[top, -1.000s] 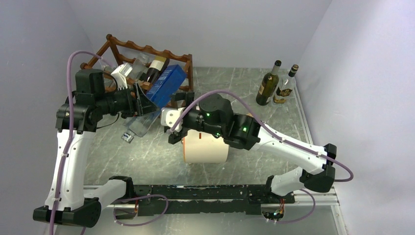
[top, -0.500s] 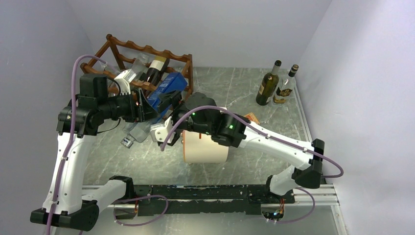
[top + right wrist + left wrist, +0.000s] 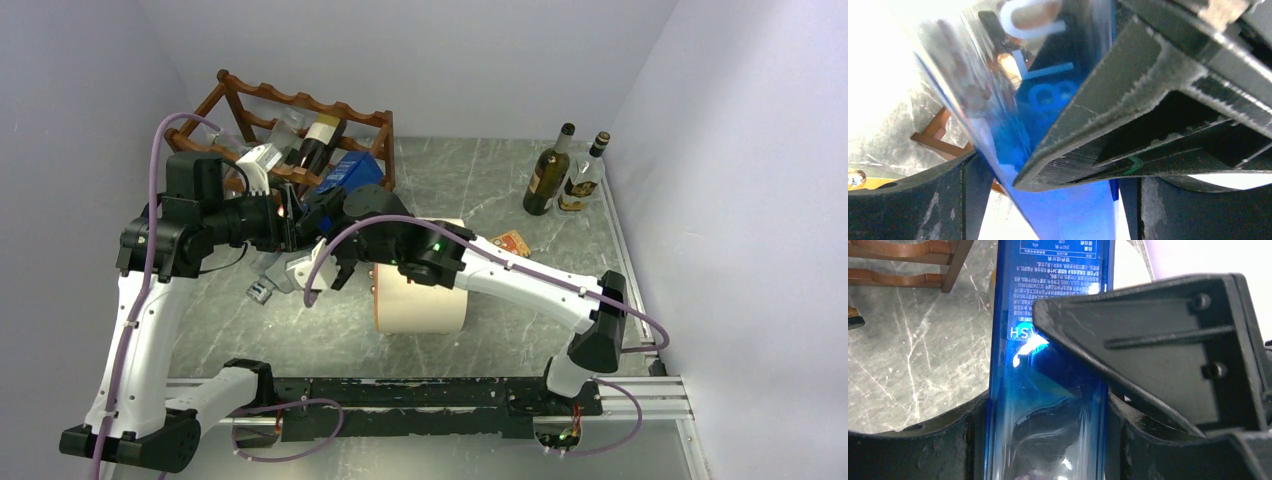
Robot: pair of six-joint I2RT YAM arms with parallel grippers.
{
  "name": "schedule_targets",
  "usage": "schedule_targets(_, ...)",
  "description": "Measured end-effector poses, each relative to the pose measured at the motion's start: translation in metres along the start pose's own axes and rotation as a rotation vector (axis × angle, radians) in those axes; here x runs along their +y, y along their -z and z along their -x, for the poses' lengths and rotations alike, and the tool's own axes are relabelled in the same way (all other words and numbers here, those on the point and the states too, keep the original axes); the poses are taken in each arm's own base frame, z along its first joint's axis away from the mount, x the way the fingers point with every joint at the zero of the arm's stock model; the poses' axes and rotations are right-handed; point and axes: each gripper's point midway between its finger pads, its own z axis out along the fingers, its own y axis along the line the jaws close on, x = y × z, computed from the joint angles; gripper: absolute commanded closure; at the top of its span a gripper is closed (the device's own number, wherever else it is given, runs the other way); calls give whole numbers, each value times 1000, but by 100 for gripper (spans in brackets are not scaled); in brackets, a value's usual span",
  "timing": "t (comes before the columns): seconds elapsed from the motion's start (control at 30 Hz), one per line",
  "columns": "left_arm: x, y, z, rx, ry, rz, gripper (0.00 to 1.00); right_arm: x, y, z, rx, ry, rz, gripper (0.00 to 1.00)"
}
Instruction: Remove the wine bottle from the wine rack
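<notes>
Two arms converge, grippers meeting at mid-left.
White-and-black left arm (image 3: 140, 330) bends inward, its black left gripper (image 3: 293, 218) clamped on the blue square-sided bottle (image 3: 1048, 365); the right arm (image 3: 530, 285) stretches across, right gripper (image 3: 322, 208) straddling it, grip unclear.

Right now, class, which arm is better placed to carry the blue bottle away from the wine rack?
Left. The left gripper is clamped across the blue bottle, holding it by its sides. The right gripper merely straddles the same bottle, its grip unclear.
</notes>
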Motion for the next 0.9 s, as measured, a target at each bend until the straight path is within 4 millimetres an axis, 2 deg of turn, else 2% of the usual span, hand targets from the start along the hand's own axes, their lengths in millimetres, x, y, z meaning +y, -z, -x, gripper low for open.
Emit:
schedule_targets(0.2, 0, 0, -1, 4, -5, 2, 93, -3, -5, -13, 7, 14, 13, 31)
schedule_targets(0.3, 1, -1, -2, 8, -8, 5, 93, -4, -6, -15, 10, 35, 21, 43)
schedule_targets(0.4, 4, -1, -2, 7, -7, 26, 92, -4, -10, -16, 10, 42, 34, 78)
schedule_targets(0.5, 9, -3, -1, 10, -4, 44, 85, -3, -14, -20, 14, 46, 36, 99)
schedule_targets(0.6, 10, -4, 0, 15, -2, 47, 71, -4, -16, -21, 12, 46, 32, 100)
schedule_targets(0.67, 10, -4, 1, 12, -5, 49, 57, -5, -16, -21, 11, 50, 25, 100)
schedule_targets(0.8, 12, -3, 2, 6, -18, 61, 35, -6, -19, -21, 5, 52, 0, 100)
schedule_targets(0.83, 13, -3, 2, 6, -21, 63, 27, -6, -19, -21, 1, 51, -9, 100)
schedule_targets(0.9, 13, -3, 2, 6, -26, 63, 17, -6, -18, -20, -9, 48, -25, 100)
